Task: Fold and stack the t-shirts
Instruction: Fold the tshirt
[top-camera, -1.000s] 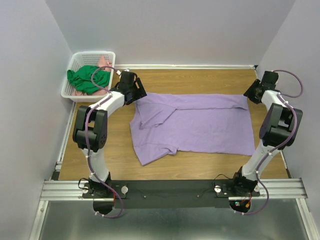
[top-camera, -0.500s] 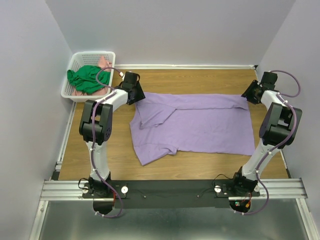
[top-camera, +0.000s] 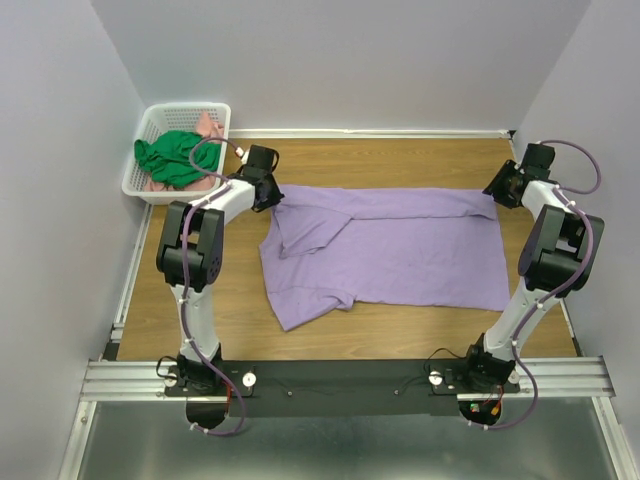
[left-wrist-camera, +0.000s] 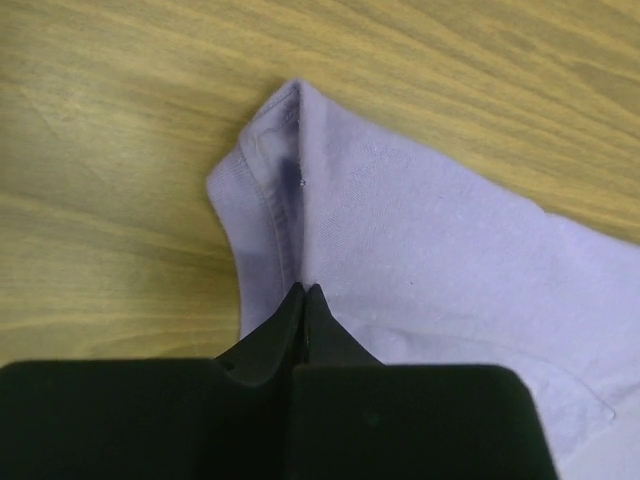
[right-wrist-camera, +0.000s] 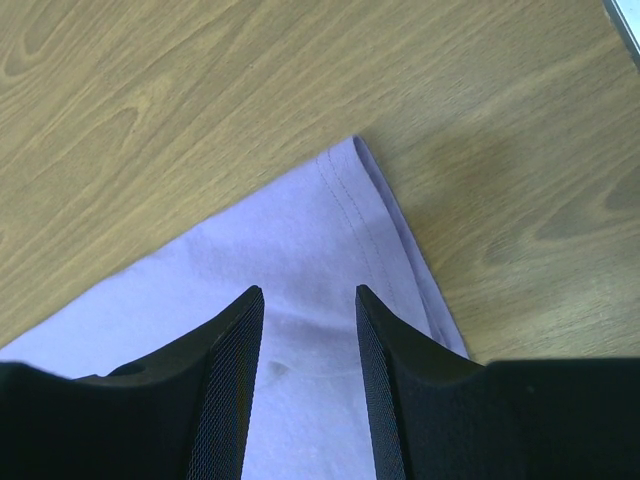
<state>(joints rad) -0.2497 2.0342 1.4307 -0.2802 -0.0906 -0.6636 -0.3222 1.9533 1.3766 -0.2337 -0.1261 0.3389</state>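
**Both hands working the purple tee's far corners**

The lavender t-shirt is lying spread across the worktop, with one sleeve flopping inward near its left end. The left hand is pinching shut on the shirt's far left corner, right on a stitched edge. On the other side, the right hand is standing about half open, straddling the far right corner and gripping nothing yet. I'd judge they're going for matching corners so the far edge lifts evenly for a fold. The green t-shirt and pink t-shirt are waiting in the white basket at far left.
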